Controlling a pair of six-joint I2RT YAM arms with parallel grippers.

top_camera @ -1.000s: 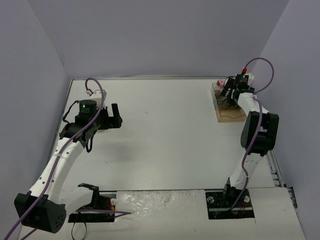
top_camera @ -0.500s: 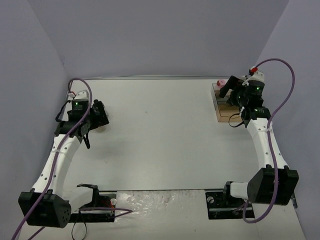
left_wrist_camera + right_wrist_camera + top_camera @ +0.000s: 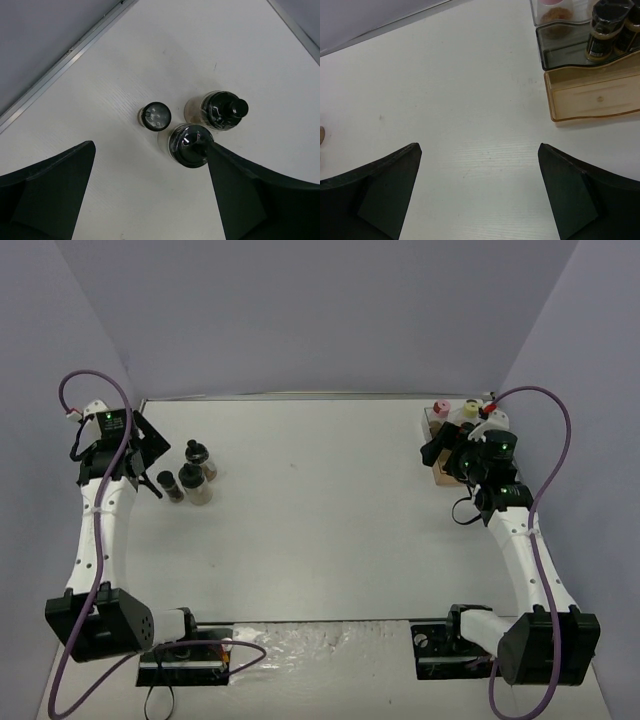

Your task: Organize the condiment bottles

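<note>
Left wrist: three condiment bottles (image 3: 190, 145) upright, caps up; left end effector (image 3: 150, 146), right end effector (image 3: 479, 146) wide.

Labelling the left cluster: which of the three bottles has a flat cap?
The smallest bottle, leftmost in the left wrist view; the two larger bottles carry knobbed caps.

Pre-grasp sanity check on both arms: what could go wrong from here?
1. The middle bottle stands almost against the knob-capped bottle and the small bottle; the open left gripper closing on one may topple a neighbour.
2. The right gripper hangs close to the tray; a careless swing could shove it.
</note>
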